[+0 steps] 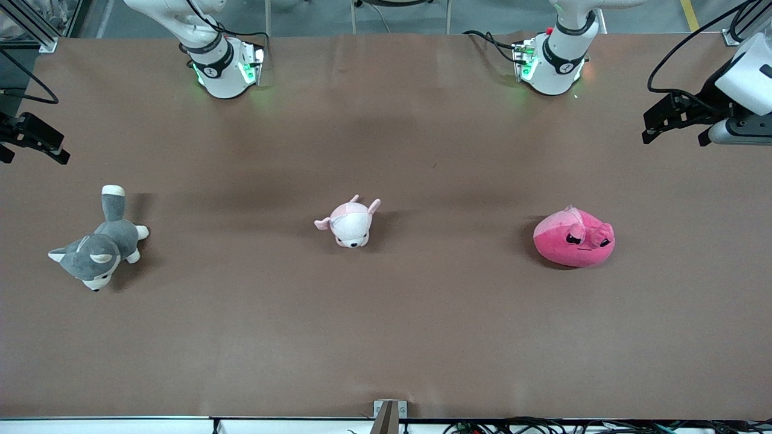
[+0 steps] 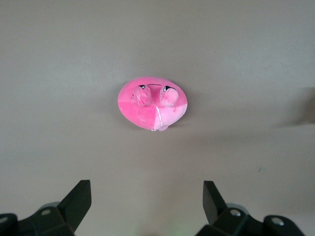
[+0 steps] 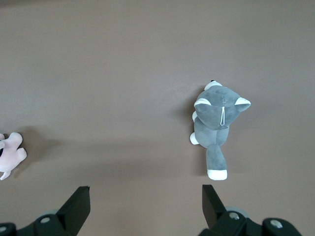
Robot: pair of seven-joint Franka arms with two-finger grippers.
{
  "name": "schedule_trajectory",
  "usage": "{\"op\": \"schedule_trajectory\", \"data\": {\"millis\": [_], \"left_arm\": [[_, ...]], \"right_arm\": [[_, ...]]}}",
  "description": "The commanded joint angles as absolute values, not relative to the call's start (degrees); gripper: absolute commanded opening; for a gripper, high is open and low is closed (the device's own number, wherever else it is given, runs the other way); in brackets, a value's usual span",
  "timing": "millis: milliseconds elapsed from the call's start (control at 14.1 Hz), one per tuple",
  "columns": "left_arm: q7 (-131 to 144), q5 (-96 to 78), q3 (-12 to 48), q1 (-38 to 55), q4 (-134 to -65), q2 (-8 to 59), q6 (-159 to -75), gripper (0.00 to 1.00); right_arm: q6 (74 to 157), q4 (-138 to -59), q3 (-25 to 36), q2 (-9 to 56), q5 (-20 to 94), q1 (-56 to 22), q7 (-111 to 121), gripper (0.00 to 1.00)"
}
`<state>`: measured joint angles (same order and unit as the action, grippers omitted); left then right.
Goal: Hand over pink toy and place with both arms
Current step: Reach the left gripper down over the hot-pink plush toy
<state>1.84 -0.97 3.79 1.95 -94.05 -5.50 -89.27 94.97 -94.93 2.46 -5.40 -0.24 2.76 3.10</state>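
The hot-pink toy (image 1: pixel 573 238) lies on the brown table toward the left arm's end, face up, untouched. It also shows in the left wrist view (image 2: pixel 152 103), well clear of the fingers. My left gripper (image 1: pixel 674 134) hangs high over the table's left-arm end, open and empty; its wide-apart fingers show in the left wrist view (image 2: pixel 146 196). My right gripper (image 1: pixel 33 154) hangs high over the right arm's end of the table, open and empty, as the right wrist view (image 3: pixel 146 196) shows.
A pale pink-and-white plush (image 1: pixel 351 223) lies mid-table and shows at the edge of the right wrist view (image 3: pixel 10 155). A grey-and-white plush dog (image 1: pixel 99 241) lies toward the right arm's end, seen in the right wrist view (image 3: pixel 216 123).
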Motion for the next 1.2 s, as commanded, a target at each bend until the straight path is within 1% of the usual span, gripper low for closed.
{"op": "schedule_trajectory", "data": {"millis": [0,141,354,566,707,778,1131], "left_arm": [[0.88,-1.76,3.87,1.67,-92.29,-4.49,-88.77,1.0],[0.88,-1.23,3.78,1.49,-91.5,-4.22,-88.77,1.0],[-1.22,-1.23,3.17,1.32,-89.47,-0.89,-89.03,1.0],[-2.64,-1.41,2.11,1.32,-90.26,2.54,-92.62,1.0],[-2.64,-1.93,2.28,-0.69,-94.11,3.17,-97.26,1.0],[-2.72,-1.85,2.29,-0.88,-96.22,3.16,-100.78,1.0],[-1.41,-2.02,2.37,-0.79,-105.89,5.27,-112.83,1.0]], "right_arm": [[95.27,-95.27,2.64,-5.62,-1.14,2.55,2.46,1.0],[95.27,-95.54,2.64,-5.89,-1.05,2.29,2.37,1.0],[94.31,-95.89,2.64,-5.98,-1.14,2.55,2.37,1.0],[94.66,-95.8,2.64,-5.98,-1.14,2.72,2.46,1.0],[94.66,-95.71,2.64,-5.89,-1.32,2.46,2.55,1.0],[94.75,-95.28,2.64,-5.71,-1.32,2.55,2.55,1.0],[95.01,-95.1,2.72,-5.36,-1.58,2.9,2.55,1.0]]}}
